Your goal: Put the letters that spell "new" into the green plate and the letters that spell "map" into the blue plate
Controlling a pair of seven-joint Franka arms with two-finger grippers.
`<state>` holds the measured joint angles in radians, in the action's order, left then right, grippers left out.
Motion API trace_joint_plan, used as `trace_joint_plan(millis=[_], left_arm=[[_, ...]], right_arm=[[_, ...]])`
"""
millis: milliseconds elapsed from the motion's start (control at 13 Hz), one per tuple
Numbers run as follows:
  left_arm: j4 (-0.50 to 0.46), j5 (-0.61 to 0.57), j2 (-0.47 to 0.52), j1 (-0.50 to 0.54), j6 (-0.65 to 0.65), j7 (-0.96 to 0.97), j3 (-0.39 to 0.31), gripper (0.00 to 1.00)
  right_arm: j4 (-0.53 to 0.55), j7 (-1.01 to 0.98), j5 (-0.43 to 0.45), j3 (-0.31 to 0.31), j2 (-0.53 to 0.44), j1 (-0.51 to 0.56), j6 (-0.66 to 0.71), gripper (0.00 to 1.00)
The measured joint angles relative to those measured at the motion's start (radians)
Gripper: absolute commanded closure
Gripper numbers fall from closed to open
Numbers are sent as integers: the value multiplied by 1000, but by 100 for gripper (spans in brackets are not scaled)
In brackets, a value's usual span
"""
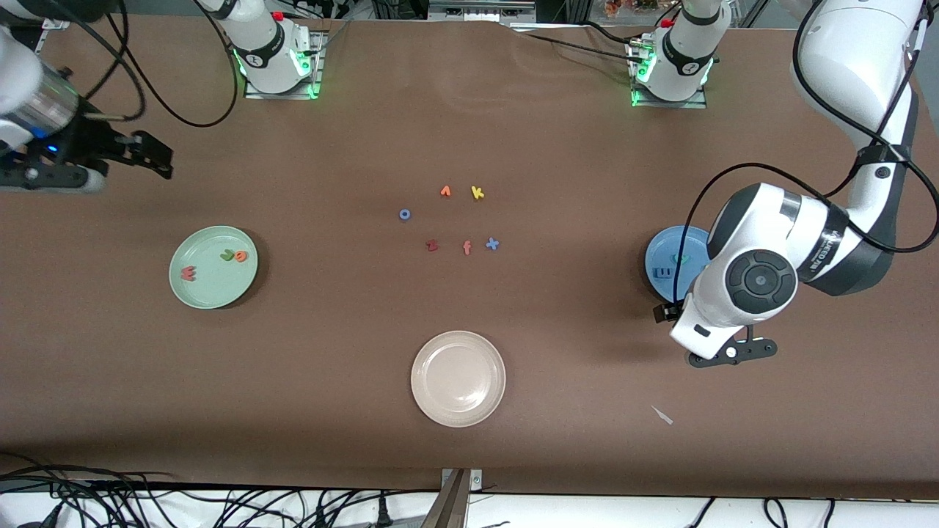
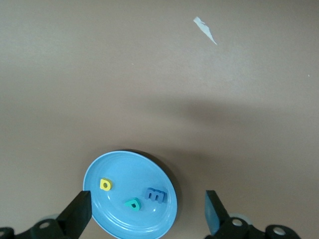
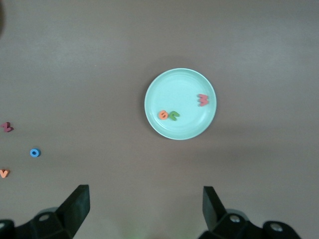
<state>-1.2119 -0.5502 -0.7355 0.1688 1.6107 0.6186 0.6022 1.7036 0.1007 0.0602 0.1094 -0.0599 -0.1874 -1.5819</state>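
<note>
While both arms hang in the air with fingers spread wide and empty, the green plate point(image 1: 213, 267) toward the right arm's end holds the n point(image 1: 227, 256), e point(image 1: 240, 255) and w point(image 1: 188, 273). Blue plate point(image 2: 130, 195) holds the m point(image 2: 155, 194), a point(image 2: 105, 184) and p point(image 2: 133, 204), below the left gripper point(image 2: 147, 211). Right gripper point(image 3: 146, 209) hangs over bare table near the green plate.

The left gripper point(image 2: 147, 211) is hovering with its jaws standing wide apart, over the blue plate point(image 2: 112, 164). The plate is resting on the brown worktop point(image 2: 99, 74) and is carrying three letters lying apart from one another: a yellow "a" point(image 2: 105, 184), a teal "p" point(image 2: 133, 203) and a periwinkle-blue "m" point(image 2: 155, 195). A small pale scrap point(image 2: 205, 29) is lying on the worktop, well apart from the plate.
</note>
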Motion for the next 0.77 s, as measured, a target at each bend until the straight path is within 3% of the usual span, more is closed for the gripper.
trace_joint_plan(millis=[384,537,690,767], left_arm=[[162,32,8,19,-282,-446,-76,0],[201,210,37,23,-324,-553,-179,1],[201,441,85,14,-330,-594,-343,3],[192,503,104,2,-332,-609,-401,3]], right_arm=[[-23,1,-68,27,-3,16,68,0],[-23,1,-71,40,-1,18,70,0],[-23,1,-71,39,1,17,70,0],[-23,1,-71,38,2,17,70,0]])
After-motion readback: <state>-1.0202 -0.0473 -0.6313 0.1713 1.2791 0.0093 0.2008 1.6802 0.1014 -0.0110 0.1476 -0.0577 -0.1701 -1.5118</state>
